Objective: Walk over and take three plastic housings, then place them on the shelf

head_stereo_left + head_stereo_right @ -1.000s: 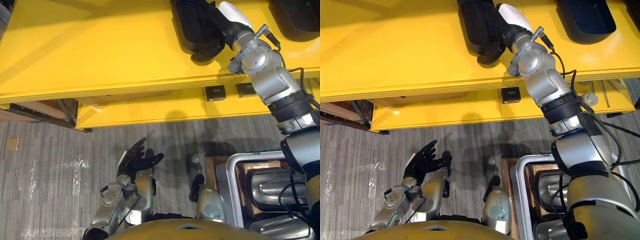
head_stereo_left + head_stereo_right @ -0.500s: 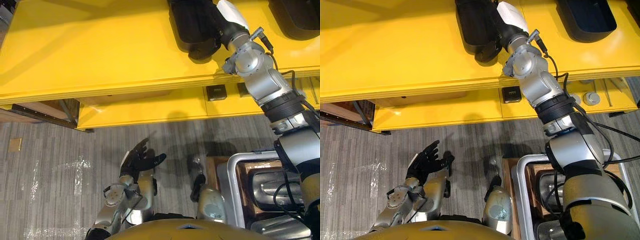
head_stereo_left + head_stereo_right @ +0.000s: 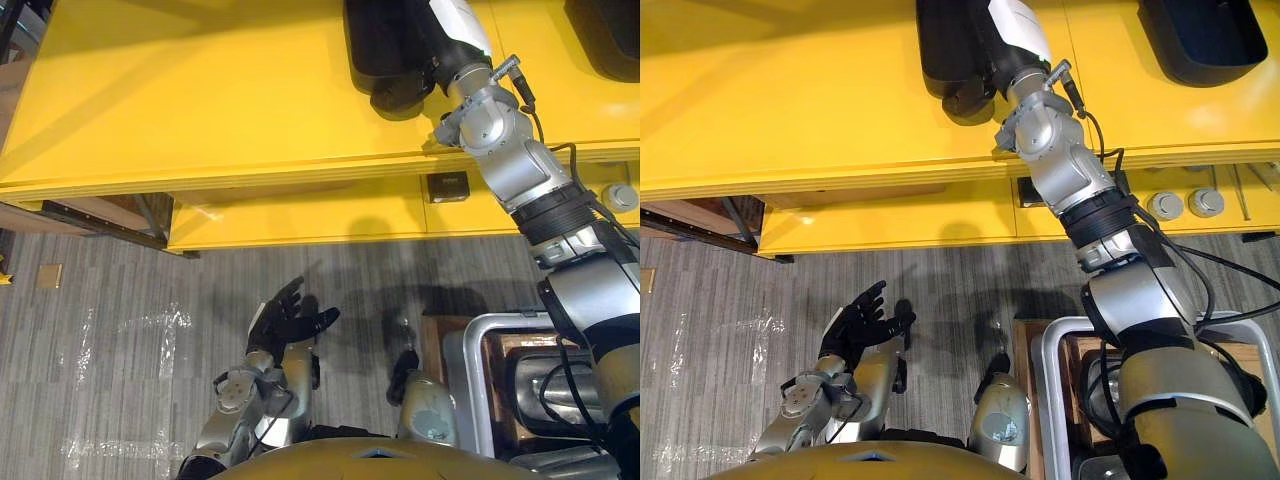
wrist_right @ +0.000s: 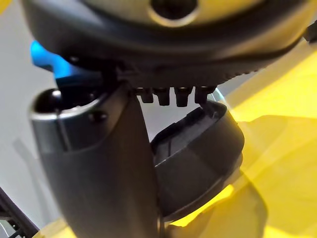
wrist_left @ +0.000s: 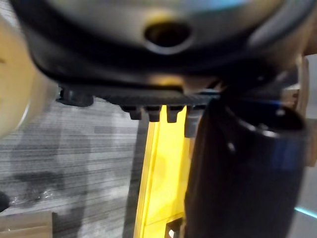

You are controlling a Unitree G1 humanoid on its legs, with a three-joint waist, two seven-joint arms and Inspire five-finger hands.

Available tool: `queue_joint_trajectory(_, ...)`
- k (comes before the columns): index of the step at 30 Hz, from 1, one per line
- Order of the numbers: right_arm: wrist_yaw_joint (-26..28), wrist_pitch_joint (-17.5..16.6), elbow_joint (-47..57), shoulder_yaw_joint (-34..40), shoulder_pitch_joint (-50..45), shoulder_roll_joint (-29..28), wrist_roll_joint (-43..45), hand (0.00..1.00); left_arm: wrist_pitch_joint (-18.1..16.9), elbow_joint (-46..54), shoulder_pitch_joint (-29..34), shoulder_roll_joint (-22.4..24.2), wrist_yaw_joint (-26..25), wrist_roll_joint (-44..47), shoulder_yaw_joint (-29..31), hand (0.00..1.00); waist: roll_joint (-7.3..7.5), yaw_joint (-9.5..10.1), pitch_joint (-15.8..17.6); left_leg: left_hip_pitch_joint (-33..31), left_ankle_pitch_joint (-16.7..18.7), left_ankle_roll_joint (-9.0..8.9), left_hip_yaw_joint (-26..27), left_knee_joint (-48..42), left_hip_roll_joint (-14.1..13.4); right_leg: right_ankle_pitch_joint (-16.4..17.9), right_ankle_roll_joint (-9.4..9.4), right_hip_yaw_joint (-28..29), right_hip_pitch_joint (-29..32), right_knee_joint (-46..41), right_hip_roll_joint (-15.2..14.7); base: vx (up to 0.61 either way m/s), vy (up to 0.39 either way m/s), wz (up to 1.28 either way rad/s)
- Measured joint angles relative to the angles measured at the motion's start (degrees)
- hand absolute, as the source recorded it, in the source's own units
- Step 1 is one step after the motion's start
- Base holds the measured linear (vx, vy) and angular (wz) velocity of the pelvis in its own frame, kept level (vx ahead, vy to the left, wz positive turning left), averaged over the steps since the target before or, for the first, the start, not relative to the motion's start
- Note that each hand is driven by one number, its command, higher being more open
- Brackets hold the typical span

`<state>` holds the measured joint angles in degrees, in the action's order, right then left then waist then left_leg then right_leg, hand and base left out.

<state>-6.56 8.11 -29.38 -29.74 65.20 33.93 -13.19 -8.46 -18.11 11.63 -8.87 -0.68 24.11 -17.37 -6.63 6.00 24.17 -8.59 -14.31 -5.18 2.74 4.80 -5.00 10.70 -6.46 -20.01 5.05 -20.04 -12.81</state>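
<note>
Fingers spread and empty, the left robot hand (image 3: 285, 322) hangs low over the grey floor (image 3: 120, 300). On the yellow shelf (image 3: 200, 90), near its front edge, the right robot hand (image 3: 452, 30) meets the black curved plastic housing (image 3: 385, 50); its grip cannot be told. Best to settle the housing flat, back from the edge, before moving the hand away.

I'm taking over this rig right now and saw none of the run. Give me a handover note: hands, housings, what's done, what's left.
Left robot hand: open, empty, low over the floor.
Right robot hand: over the yellow shelf, against a black housing; grip unclear.
Second housing: on the shelf further right, apart from the first.
Done: two housings seen on the shelf.
Left: confirm this one is settled, then probably fetch a third, perhaps from the bin at the robot's right.
</note>
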Motion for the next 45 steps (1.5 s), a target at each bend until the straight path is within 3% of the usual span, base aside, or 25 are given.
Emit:
queue_joint_trajectory(4, -2.86, -0.02, -0.16, 0.0, 0.03, -1.3, -0.53, 1.0, 0.0, -0.01, -0.04, -0.03, -0.04, 0.0, -0.16, 1.0, -0.02, 0.28, 0.01, 0.0, 0.0, 0.0, -0.05, 0.0, 0.07, 0.0, -0.01, -0.04, -0.06, 0.1, -0.04, 0.01, -0.027, 0.01)
queue_joint_trajectory(15, -3.14, -0.51, 1.42, 0.0, 1.03, -1.77, -9.2, 1.0, -0.19, -1.26, -0.05, -0.03, 0.07, -0.02, -0.36, 1.0, -0.04, -0.04, 0.02, 0.03, 0.06, -0.06, 0.12, 0.0, -0.06, -0.16, -0.17, 0.09, -0.23, 0.8, 0.18, 0.0, -0.025, -0.01)
queue_joint_trajectory(21, 1.03, -2.45, 20.71, 0.89, -4.22, 5.57, -11.18, 1.0, -0.18, -2.1, 0.21, -0.2, 0.18, -0.44, -0.26, 1.0, 0.27, -0.79, -0.11, 2.09, 0.93, -0.22, 1.89, 0.02, -0.78, -1.23, -0.33, 1.64, -2.43, 3.75, 1.36, 0.03, -0.045, -0.15)
queue_joint_trajectory(23, 3.15, -3.8, 28.18, 1.75, -8.36, 7.45, -10.9, 1.0, -0.18, -2.14, 0.22, -0.25, 0.18, -0.67, 0.29, 1.0, 0.87, -2.24, -0.41, 2.81, 1.24, -0.1, 2.34, 0.01, -0.71, -1.69, -0.49, 1.81, -3.44, 4.93, 1.47, 0.04, -0.024, -0.13)
queue_joint_trajectory(26, 7.34, -5.77, 38.83, 4.17, -18.03, 10.64, -7.54, 1.0, -0.2, -2.26, 0.2, -0.88, 0.13, -2.27, 1.21, 1.0, 3.05, -3.98, -1.86, 3.38, 2.01, 0.01, 3.96, 0.01, -0.82, -2.94, -0.81, 3.09, -4.12, 7.32, 1.85, 0.04, -0.008, -0.24)
queue_joint_trajectory(28, 11.05, -6.25, 44.1, 6.98, -26.3, 12.53, -1.3, 1.0, -0.21, -2.98, 0.13, -1.41, -0.02, -2.28, 1.65, 1.0, 4.98, -4.87, -3.78, 3.63, 2.5, 0.2, 5.3, 0.01, -0.8, -4.11, -1.21, 4.3, -4.4, 9.14, 1.97, 0.07, 0.008, -0.33)
queue_joint_trajectory(30, 15.74, -6.0, 48.4, 12.52, -36.48, 13.31, 10.94, 1.0, -0.21, -3.85, 0.1, -1.79, -0.11, -2.29, 1.95, 1.0, 6.48, -5.47, -4.99, 5.49, 3.34, 0.31, 6.8, 0.03, -0.56, -4.88, -1.51, 5.5, -6.36, 11.12, 1.87, 0.06, 0.023, -0.31)
queue_joint_trajectory(31, 16.41, -5.82, 49.47, 14.28, -39.19, 13.08, 14.54, 1.0, -0.2, -4.04, 0.1, -1.79, -0.17, -2.3, 2.14, 1.0, 6.64, -5.81, -5.56, 5.62, 3.52, 0.3, 7.04, 0.04, -0.56, -5.03, -1.59, 5.68, -6.47, 11.38, 1.88, 0.02, 0.025, -0.21)
queue_joint_trajectory(33, 17.37, -5.04, 52.94, 20.36, -47.39, 10.03, 23.96, 1.0, -0.19, -4.1, 0.21, -1.84, -0.37, -3.18, 3.0, 1.0, 6.93, -6.43, -7.01, 5.72, 3.74, 0.24, 7.69, 0.1, -0.6, -5.3, -1.56, 6.1, -6.43, 12.18, 1.92, -0.01, 0.015, -0.16)
queue_joint_trajectory(35, 16.94, -5.0, 54.27, 27.74, -57.89, -0.16, 31.18, 1.0, -0.15, -4.5, 0.45, -1.65, -0.67, -5.32, 4.08, 1.0, 6.85, -7.88, -9.79, 5.88, 4.11, 0.22, 8.95, 0.29, -0.68, -5.65, -1.54, 6.99, -6.28, 13.15, 1.96, -0.02, 0.013, -0.21)
queue_joint_trajectory(36, 16.8, -5.03, 54.24, 28.32, -58.92, -1.21, 31.75, 1.0, -0.15, -4.5, 0.69, -1.63, -0.77, -5.82, 4.17, 1.0, 6.85, -7.98, -10.07, 5.95, 4.18, 0.25, 9.19, 0.29, -0.68, -5.7, -1.52, 7.21, -6.23, 13.22, 1.96, 0.0, 0.016, -0.31)
queue_joint_trajectory(38, 13.12, -5.92, 51.94, 32.11, -68.6, -9.87, 34.14, 1.0, -0.15, -4.48, 1.94, -0.59, -3.81, -8.68, 5.16, 1.0, 6.86, -9.28, -11.9, 7.17, 4.79, 0.18, 11.27, 0.3, -0.76, -6.1, -1.46, 9.42, -6.08, 13.61, 1.95, 0.03, 0.022, -0.42)
queue_joint_trajectory(41, 8.69, -8.31, 47.89, 35.79, -77.29, -16.97, 33.7, 1.0, -0.15, -3.83, 2.64, 1.05, -8.15, -9.07, 6.57, 1.0, 6.91, -10.59, -13.16, 7.4, 5.03, 0.17, 12.69, 0.3, -0.97, -6.89, -1.34, 10.53, -6.01, 14.69, 2.19, 0.02, 0.011, -0.27)
queue_joint_trajectory(45, 0.81, -13.14, 45.54, 40.24, -89.58, -26.67, 33.92, 1.0, -0.18, 4.92, 6.33, 3.52, -13.89, -8.99, 10.47, 1.0, 7.08, -12.11, -13.8, 9.12, 5.95, -0.43, 16.23, 0.3, -1.98, -7.88, -0.87, 13.9, -6.01, 16.13, 3.14, 0.01, 0.0, -0.47)
